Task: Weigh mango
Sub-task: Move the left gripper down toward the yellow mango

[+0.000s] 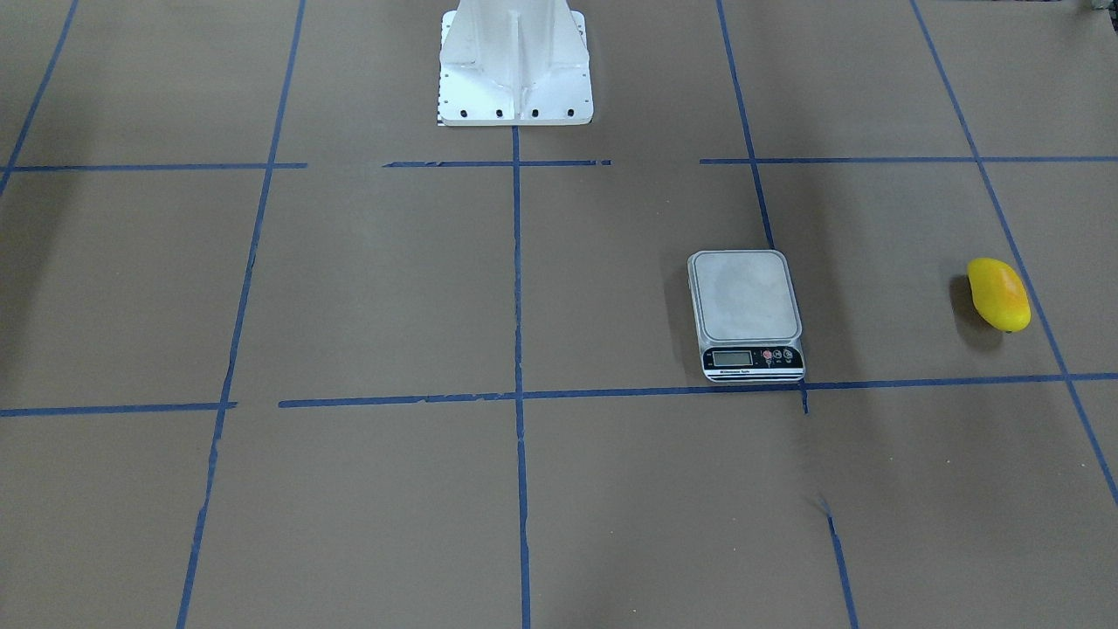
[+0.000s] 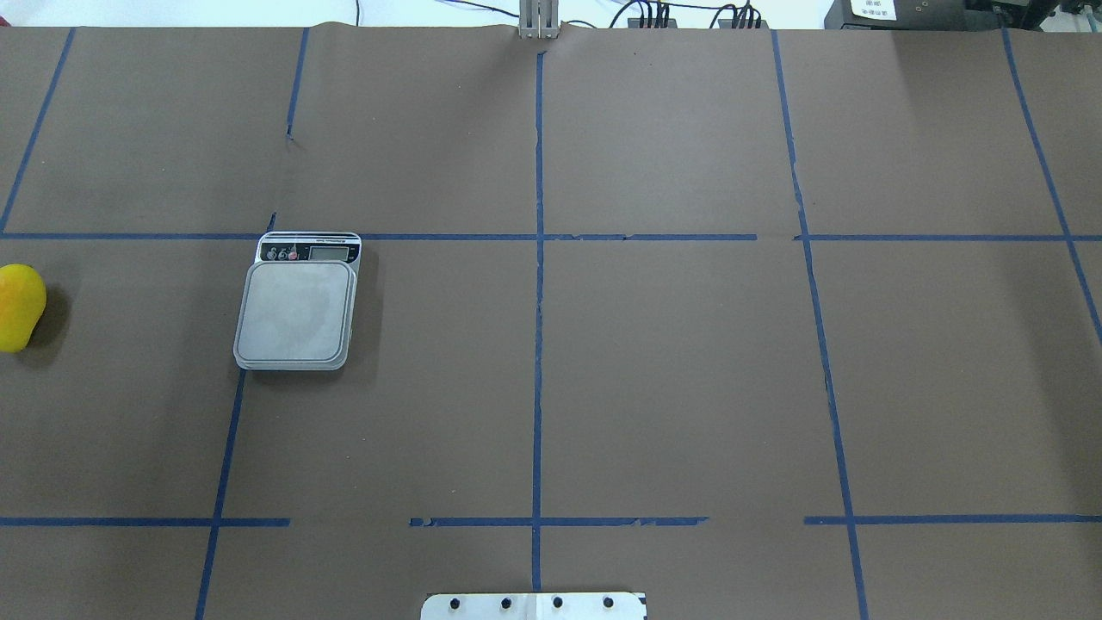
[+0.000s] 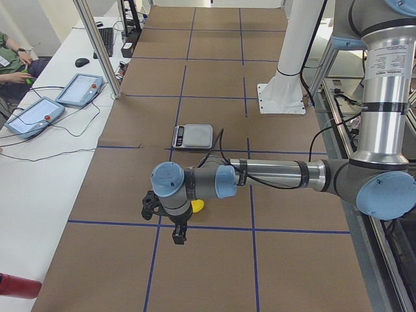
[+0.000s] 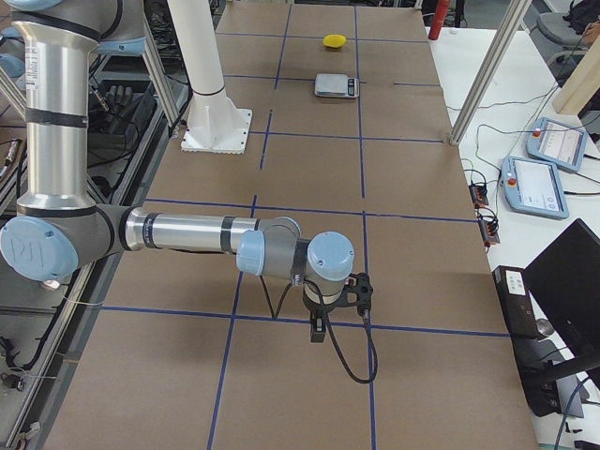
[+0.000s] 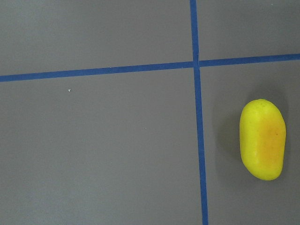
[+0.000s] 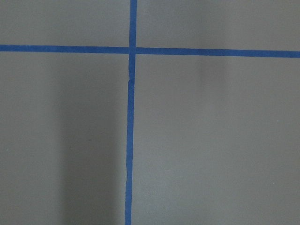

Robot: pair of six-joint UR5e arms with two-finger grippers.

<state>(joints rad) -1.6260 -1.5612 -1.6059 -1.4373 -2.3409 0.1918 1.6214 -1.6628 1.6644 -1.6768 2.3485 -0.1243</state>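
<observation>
On the brown paper-covered table (image 1: 349, 288), the glossy yellow oblong mango (image 1: 999, 294) lay well apart from the flat grey kitchen scale (image 1: 744, 297). Pickup not begun, I'd say. The left gripper (image 3: 179, 235) hung nearby, open or closed, couldn't tell. Next: descend, grab.

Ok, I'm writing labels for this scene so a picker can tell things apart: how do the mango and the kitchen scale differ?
Shape: the mango is a rounded oblong, while the scale is a flat rectangle.
Colour: the mango is glossy yellow with an orange blush. The scale is grey with a dark display strip.
Size: the mango is shorter than the scale.
Place: the mango lies further to the robot's left than the scale.
Both rest on the brown table, apart from each other.
</observation>
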